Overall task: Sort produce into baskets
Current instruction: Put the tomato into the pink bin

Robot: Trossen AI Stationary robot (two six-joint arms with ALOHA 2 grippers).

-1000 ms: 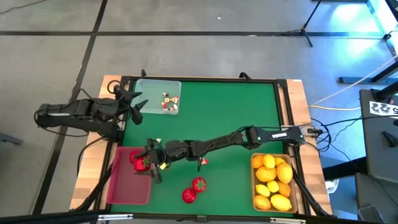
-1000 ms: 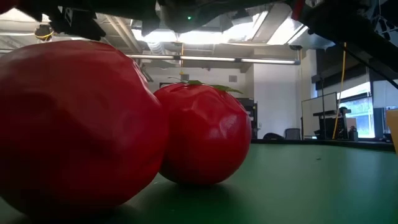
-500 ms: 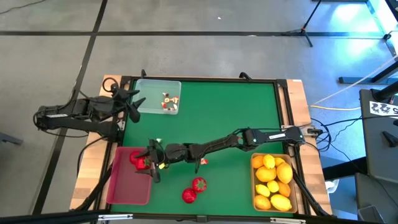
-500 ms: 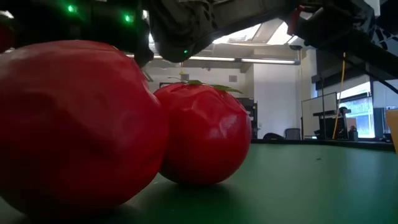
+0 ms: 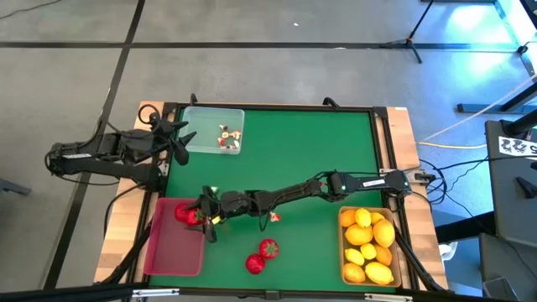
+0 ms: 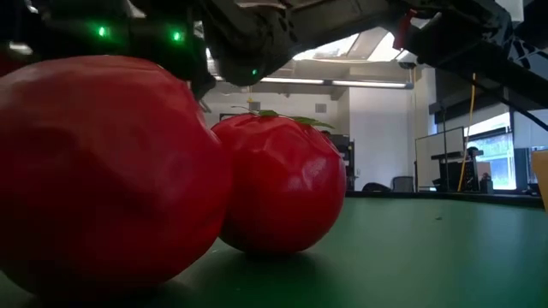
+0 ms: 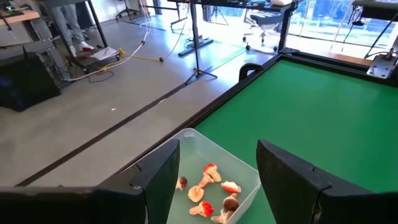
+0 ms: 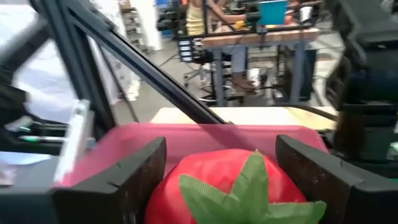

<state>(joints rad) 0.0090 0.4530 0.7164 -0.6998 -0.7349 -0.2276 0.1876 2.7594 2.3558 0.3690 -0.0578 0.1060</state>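
My right gripper reaches across the green mat from the right and is shut on a red tomato with a green top, at the right rim of the red basket. Two more tomatoes lie on the mat near the front edge and loom large in the low view. My left gripper hovers open at the left end of the clear basket, which holds white-and-red bits. The tan basket at the right holds lemons. My right gripper pinches the tomato between its two fingers, one on each flank of the fruit. The fingers lie level and come from the table's right side. The green top faces back toward the wrist. Whether the fruit rests on the basket floor I cannot tell.
A small red-and-white bit lies on the mat under my right arm. Black rails frame the mat. Open green mat stretches across the middle and far right of the table.
My right gripper has come down a little with the tomato at the red basket's right rim, still shut on it; in the low view more of the arm now hangs above the two near tomatoes. Those two have not moved.
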